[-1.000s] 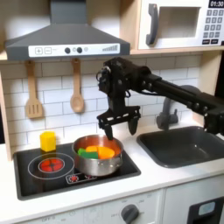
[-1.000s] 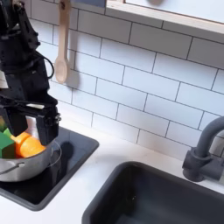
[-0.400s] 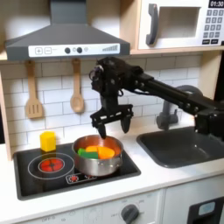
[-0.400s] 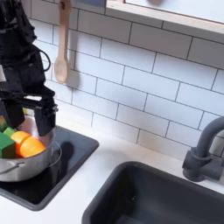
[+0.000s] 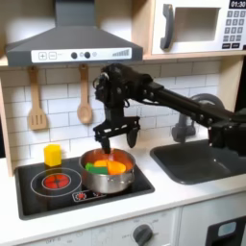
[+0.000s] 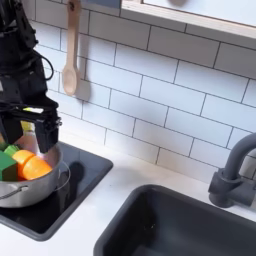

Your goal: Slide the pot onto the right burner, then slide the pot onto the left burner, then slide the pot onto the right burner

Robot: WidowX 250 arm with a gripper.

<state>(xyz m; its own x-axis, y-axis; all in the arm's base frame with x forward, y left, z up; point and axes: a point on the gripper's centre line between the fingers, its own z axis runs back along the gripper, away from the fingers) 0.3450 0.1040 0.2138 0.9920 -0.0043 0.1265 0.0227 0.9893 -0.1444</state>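
I see the pot (image 5: 107, 171), shiny silver with low walls, holding orange and green food pieces, sitting on the black stovetop over the right burner (image 5: 113, 183). My tool (image 5: 114, 142) hangs open just above its back rim. The left burner (image 5: 57, 180) lies bare beside it.

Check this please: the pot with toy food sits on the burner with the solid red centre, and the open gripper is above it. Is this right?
Not quite. In the first exterior view the pot sits on the other burner, toward the stove's right; the solid-centred burner lies bare. The rest holds: the gripper is open above the pot.
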